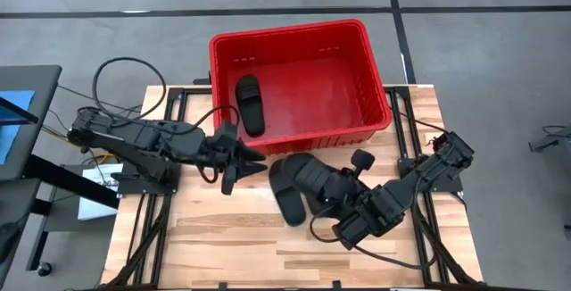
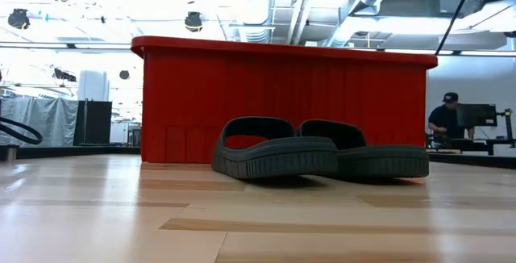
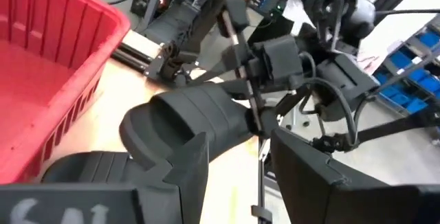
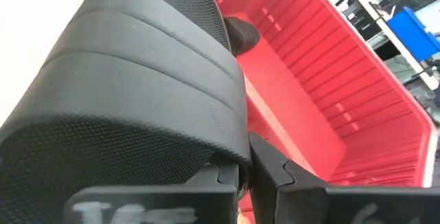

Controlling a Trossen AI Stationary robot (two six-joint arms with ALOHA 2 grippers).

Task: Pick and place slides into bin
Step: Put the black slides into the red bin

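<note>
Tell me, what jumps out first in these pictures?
The bright red bin at the table's far edge, with one black slide lying inside it. In front of it two more slides lie together on the wooden table, and the right gripper is shut on another, held up above them; the left gripper hovers open beside them.

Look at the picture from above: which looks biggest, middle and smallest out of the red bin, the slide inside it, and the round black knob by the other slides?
1. The bin, easily the largest.
2. The slide inside the bin.
3. The round black knob, the smallest.
</note>
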